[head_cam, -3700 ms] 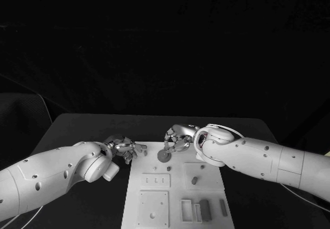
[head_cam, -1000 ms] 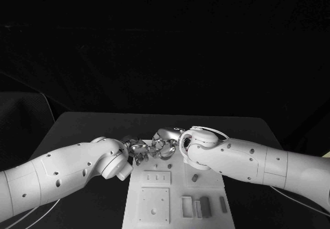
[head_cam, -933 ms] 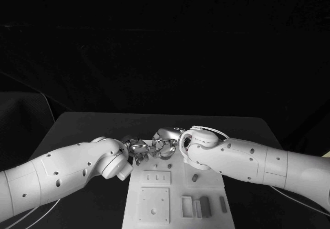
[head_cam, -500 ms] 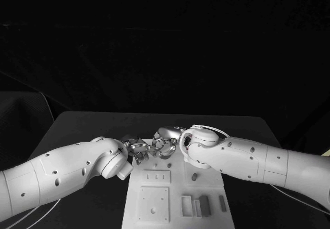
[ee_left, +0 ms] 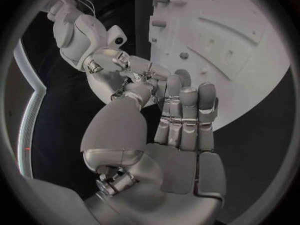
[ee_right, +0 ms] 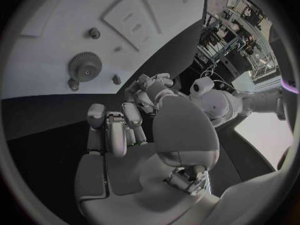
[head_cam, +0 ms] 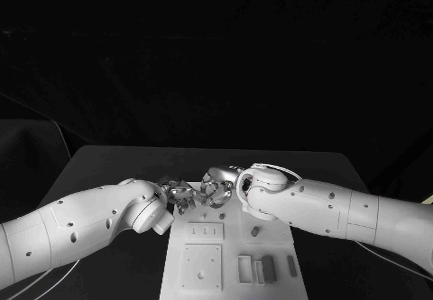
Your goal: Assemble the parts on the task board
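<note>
The white task board (head_cam: 233, 247) lies along the table's middle. Both hands meet over its far end, fingertips nearly touching. My left hand (head_cam: 181, 195) has its fingers straight and side by side (ee_left: 184, 117), with nothing in them. My right hand (head_cam: 219, 187) has loosely bent fingers (ee_right: 119, 127) that also hold nothing. A grey gear (ee_right: 84, 66) lies flat on the board just beyond the fingertips, with small pegs around it. In the left wrist view the gear (ee_left: 182, 76) is partly hidden behind the left fingers.
Nearer me the board carries a slotted plate (head_cam: 206, 232), a square plate (head_cam: 202, 267), a small dark piece (head_cam: 255, 231) and several upright blocks (head_cam: 268, 270). Black table (head_cam: 108, 169) shows on both sides of the board.
Compared with 3.7 s ago, both hands have closed in on each other at the board's far end. The gear that was by the right hand still lies on the board. Over the last second hardly anything has moved.
</note>
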Robot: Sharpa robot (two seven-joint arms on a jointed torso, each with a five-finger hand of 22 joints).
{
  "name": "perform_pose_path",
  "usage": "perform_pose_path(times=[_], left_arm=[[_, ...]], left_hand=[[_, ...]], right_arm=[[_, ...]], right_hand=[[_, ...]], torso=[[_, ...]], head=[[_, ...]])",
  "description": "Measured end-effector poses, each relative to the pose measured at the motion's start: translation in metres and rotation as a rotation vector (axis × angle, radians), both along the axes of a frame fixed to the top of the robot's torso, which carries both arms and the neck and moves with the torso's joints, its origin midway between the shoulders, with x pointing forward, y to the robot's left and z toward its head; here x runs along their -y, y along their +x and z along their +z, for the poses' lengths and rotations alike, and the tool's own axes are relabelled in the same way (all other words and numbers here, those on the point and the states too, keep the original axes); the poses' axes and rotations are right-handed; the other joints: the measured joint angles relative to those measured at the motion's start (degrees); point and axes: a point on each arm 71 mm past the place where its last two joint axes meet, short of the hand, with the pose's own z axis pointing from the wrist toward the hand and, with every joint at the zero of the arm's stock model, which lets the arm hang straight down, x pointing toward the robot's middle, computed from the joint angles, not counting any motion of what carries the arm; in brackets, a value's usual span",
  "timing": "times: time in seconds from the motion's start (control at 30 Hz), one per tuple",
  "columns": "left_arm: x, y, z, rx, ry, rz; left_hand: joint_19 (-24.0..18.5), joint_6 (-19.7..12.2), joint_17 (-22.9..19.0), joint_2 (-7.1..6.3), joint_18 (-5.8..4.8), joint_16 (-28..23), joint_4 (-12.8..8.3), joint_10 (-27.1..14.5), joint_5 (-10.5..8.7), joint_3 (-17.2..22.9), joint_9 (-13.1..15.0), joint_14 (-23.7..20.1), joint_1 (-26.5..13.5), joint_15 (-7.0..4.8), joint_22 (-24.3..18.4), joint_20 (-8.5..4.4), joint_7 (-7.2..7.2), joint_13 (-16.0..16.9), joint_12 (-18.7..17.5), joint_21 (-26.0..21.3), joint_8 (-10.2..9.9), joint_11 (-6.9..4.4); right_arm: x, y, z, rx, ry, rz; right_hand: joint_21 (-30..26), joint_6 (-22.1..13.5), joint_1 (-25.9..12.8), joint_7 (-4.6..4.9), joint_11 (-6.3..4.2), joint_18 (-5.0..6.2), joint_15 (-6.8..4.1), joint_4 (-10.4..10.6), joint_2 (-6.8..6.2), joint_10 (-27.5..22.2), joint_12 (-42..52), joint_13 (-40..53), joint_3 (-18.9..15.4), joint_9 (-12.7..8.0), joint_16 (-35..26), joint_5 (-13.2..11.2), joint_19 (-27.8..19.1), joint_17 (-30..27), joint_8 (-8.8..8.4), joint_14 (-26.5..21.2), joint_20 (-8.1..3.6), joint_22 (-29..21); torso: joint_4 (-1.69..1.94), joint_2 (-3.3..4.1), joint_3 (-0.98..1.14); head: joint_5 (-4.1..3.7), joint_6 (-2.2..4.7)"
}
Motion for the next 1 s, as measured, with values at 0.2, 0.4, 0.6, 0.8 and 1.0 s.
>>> perform_pose_path(times=[0.2, 0.4, 0.6, 0.8, 1.0], left_arm=[[0.000, 0.000, 0.000, -0.002, -0.003, 0.002], [0.000, 0.000, 0.000, -0.003, -0.004, 0.004], [-0.002, 0.002, 0.000, 0.001, -0.003, 0.014], [-0.005, 0.003, 0.000, 0.004, -0.002, 0.024], [-0.009, 0.005, -0.001, 0.006, 0.002, 0.035]], left_hand=[[-0.3, -0.1, 0.0, -0.05, -0.02, 0.0, 0.0, 0.0, -0.01, 0.1, 0.0, -0.2, 0.1, -0.20, 0.0, -0.10, 0.09, 0.0, 0.0, 0.0, 0.0, 0.00], [-0.3, -0.1, 0.1, 0.08, -0.07, 0.0, 0.3, 0.0, -0.22, 0.4, 0.0, -0.2, 0.2, -0.20, 0.0, -0.10, 0.08, 0.0, 0.0, 0.0, -0.2, 0.00], [-0.3, 0.2, 0.6, -0.23, -0.09, 0.6, 0.7, 0.4, -0.36, 2.1, 0.0, -0.2, 0.7, -0.20, 0.3, -0.09, -0.03, 0.1, 0.7, 0.6, -0.2, -0.08], [-0.4, 0.4, 1.0, -0.23, -0.11, 0.9, 1.0, 1.1, -0.46, 2.6, 0.0, -0.2, 0.8, -0.20, 0.5, 0.00, -0.15, 0.3, 1.0, 1.1, -0.2, -0.32], [-0.4, 0.4, 1.0, -0.22, -0.11, 0.9, 1.0, 1.1, -0.62, 2.6, 0.0, -0.2, 0.8, -0.19, 0.5, 0.01, -0.15, 0.3, 1.0, 1.1, -0.2, -0.32]], right_arm=[[0.000, 0.000, 0.000, 0.000, -0.001, 0.000], [0.001, 0.000, 0.000, -0.001, -0.002, -0.001], [0.003, 0.000, 0.000, -0.001, -0.003, -0.004], [0.007, 0.002, -0.001, -0.001, -0.005, -0.012], [0.022, 0.005, -0.002, -0.002, -0.016, -0.039]], right_hand=[[0.0, 0.0, -0.1, 0.00, 0.09, 0.00, -0.14, 0.0, 0.09, 0.1, 0.0, 0.0, 0.0, 0.0, 0.0, 0.0, 0.0, 0.0, 0.00, 0.1, 0.00, 0.0], [0.0, 0.1, -0.1, 0.09, 0.10, 0.00, -0.15, 0.0, 0.10, 0.1, 0.0, 0.0, 0.0, 0.0, 0.0, 0.3, 0.0, 0.0, -0.03, 0.1, 0.00, 0.0], [0.0, 0.3, 0.0, 0.03, 0.10, 0.00, -0.15, 0.0, 0.16, 0.1, 0.0, 0.0, 0.0, 0.0, 0.0, 0.3, 0.0, 0.0, -0.08, 0.1, 0.00, 0.0], [0.0, -0.4, -1.6, 0.77, -0.35, 0.00, -0.05, 0.1, -1.17, -0.4, -0.4, -0.5, 0.1, -0.4, 0.0, -0.1, 0.0, 0.0, -1.45, -4.6, 0.00, -0.2], [-0.5, -3.7, -4.5, 3.31, 0.23, -0.56, 0.64, 0.0, -3.57, -3.1, -1.7, -1.3, -1.1, -2.6, -2.5, -1.5, -1.5, -5.0, -6.02, -11.6, 0.22, -0.8]], torso=[[0.01, 0.00, 0.03], [-0.02, 0.01, 0.05], [-0.02, 0.01, 0.07], [-0.02, 0.02, 0.07], [0.01, 0.01, 0.07]], head=[[0.00, -0.08], [0.00, -0.10], [-0.08, -0.20], [-0.14, -0.29], [-0.18, -0.47]])
